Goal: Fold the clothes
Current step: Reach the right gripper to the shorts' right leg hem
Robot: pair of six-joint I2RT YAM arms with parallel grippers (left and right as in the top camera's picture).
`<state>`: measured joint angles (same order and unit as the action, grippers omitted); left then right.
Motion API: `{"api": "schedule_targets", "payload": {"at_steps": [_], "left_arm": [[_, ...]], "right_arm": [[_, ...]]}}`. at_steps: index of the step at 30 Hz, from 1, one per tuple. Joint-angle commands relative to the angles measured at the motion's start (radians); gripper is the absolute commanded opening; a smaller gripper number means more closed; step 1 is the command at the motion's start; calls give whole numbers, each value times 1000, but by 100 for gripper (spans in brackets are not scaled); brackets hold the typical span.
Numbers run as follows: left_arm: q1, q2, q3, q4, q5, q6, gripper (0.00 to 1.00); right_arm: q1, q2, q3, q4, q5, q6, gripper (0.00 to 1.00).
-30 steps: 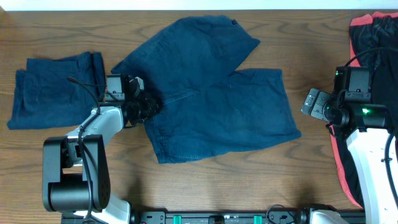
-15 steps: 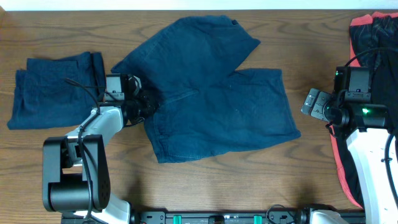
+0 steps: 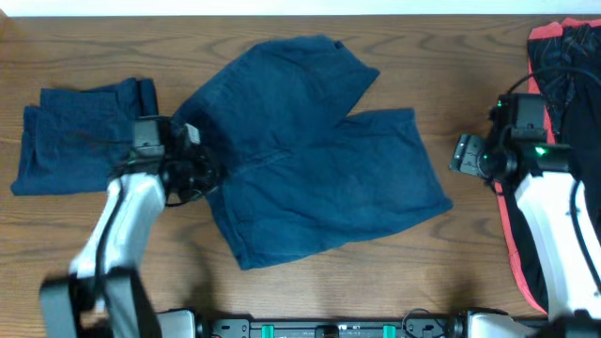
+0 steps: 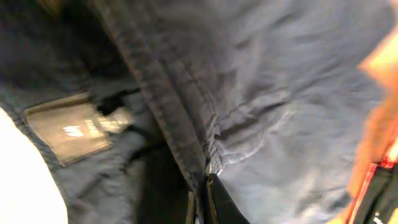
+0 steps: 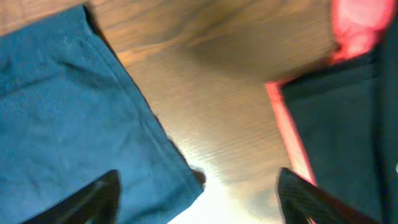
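Dark navy shorts (image 3: 315,155) lie spread in the middle of the wooden table, legs to the upper right and right. My left gripper (image 3: 205,169) is shut on the waistband at the shorts' left edge; the left wrist view shows the fingers (image 4: 217,202) pinching the waistband seam (image 4: 168,118) next to a label (image 4: 71,127). My right gripper (image 3: 464,153) is open and empty over bare wood, just right of the shorts' right leg hem (image 5: 155,143). A black and coral-red garment (image 3: 554,56) lies at the right edge and shows in the right wrist view (image 5: 336,112).
A folded navy garment (image 3: 80,136) lies at the far left of the table, just left of my left gripper. The table's front edge runs along the bottom with the arm bases.
My left gripper has pulled the waistband to the left, and the shorts shifted left with it. My right gripper moved slightly left and down.
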<state>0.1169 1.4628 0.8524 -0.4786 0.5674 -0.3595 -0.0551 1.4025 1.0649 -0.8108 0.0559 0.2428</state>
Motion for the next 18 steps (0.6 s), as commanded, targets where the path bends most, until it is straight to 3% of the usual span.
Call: {"api": "schedule_targets", "payload": {"at_steps": [1, 8, 18], "left_arm": [[12, -119, 14, -12, 1, 50, 6], [12, -206, 14, -79, -15, 49, 6], [12, -206, 14, -269, -373, -9, 6]], "right_arm": [[-4, 66, -1, 55, -163, -77, 71], [10, 234, -1, 196, -325, -129, 67], [11, 417, -1, 254, -478, -128, 68]]}}
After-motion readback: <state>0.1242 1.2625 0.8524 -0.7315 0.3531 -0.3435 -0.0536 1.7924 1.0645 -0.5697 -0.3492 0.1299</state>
